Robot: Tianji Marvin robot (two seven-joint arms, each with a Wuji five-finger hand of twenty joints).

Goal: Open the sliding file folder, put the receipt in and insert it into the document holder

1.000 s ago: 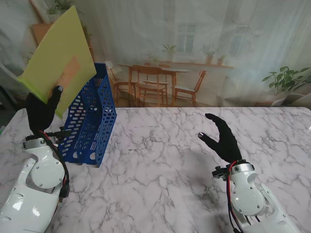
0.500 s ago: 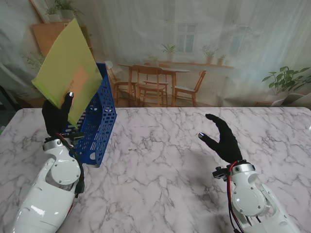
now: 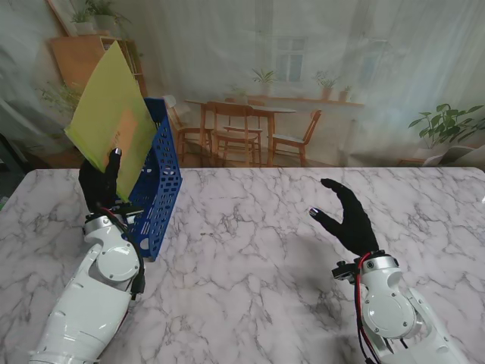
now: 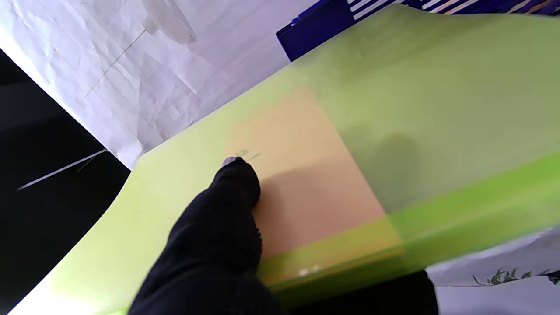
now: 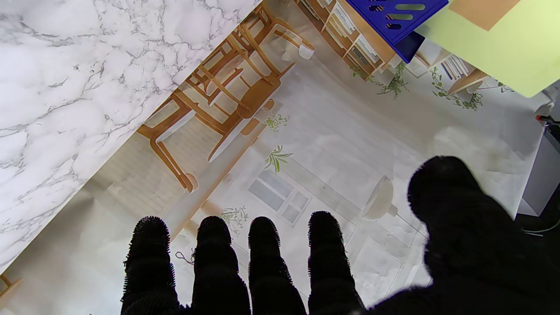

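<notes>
Left hand (image 3: 98, 186) is gripping the yellow-green file folder (image 3: 110, 114), receipt (image 3: 126, 127) showing through it, raised and tilted over the blue document holder (image 3: 155, 189) standing on the bench (image 3: 258, 243). Right hand (image 3: 348, 216) is hovering with fingers spread, holding nothing.

The yellow-green file folder (image 3: 107, 114) is up off the desk in my left hand (image 3: 100, 186), tilted on one corner, its lower edge above the document holder (image 3: 155, 193); through its translucent cover the orange receipt (image 4: 302, 175) shows, lying flat inside. The holder is a blue perforated rack standing on my left side of the desk, leaning slightly.
</notes>
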